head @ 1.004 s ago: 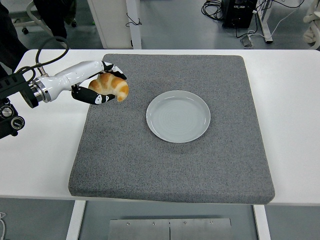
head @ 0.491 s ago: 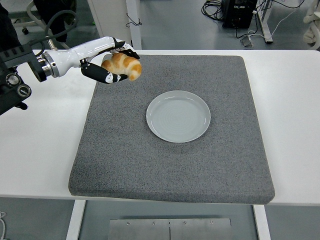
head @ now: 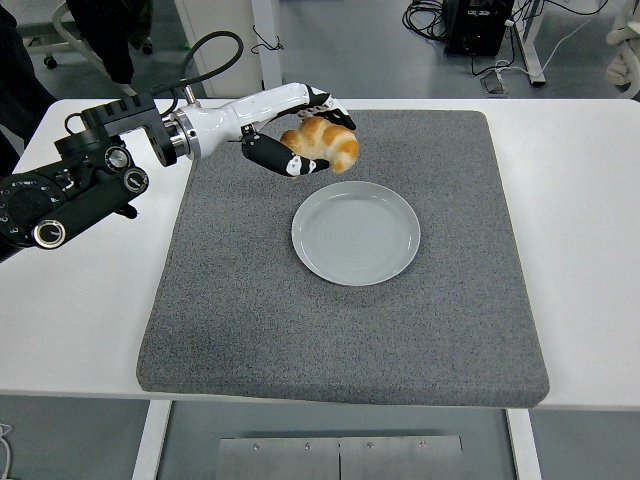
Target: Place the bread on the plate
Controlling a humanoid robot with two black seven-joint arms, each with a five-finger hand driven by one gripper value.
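We have the left robot hand (head: 305,140) closed around the bread (head: 322,146), a croissant-shaped piece, thumb under it and fingers (head: 338,116) curled over the top. Bread is in the air, clear of the grey mat (head: 260,310). The plate (head: 356,232) sits just ahead and below the robot hand, toward the near edge of the bench (head: 90,300); bread looks to hang over or just beyond the plate's far-left rim, not over its middle. Right robot hand is not in view.

Our read: carry phase, most of the way there, drop not yet made.

Risks from here:
- Release now and we likely clip the rim. Bread is curved, so it could roll off onto the mat, or tip the plate edge.
- Grip seems to cover most of the bread; the right end sticks out free of the robot hand. Any quick wrist turn could let it pivot or slip out.
- Soft crust. Squeeze harder to stop the slip and we dent or tear it.
- Dropping from height: plate is smooth, bread may bounce or slide out. We want it lowered close before the fingers open.
- Plate rests loose on the mat. A fingertip touching the rim on the way down would shove it.
- The cable loops behind the forearm; snag looks unlikely, worth watching.
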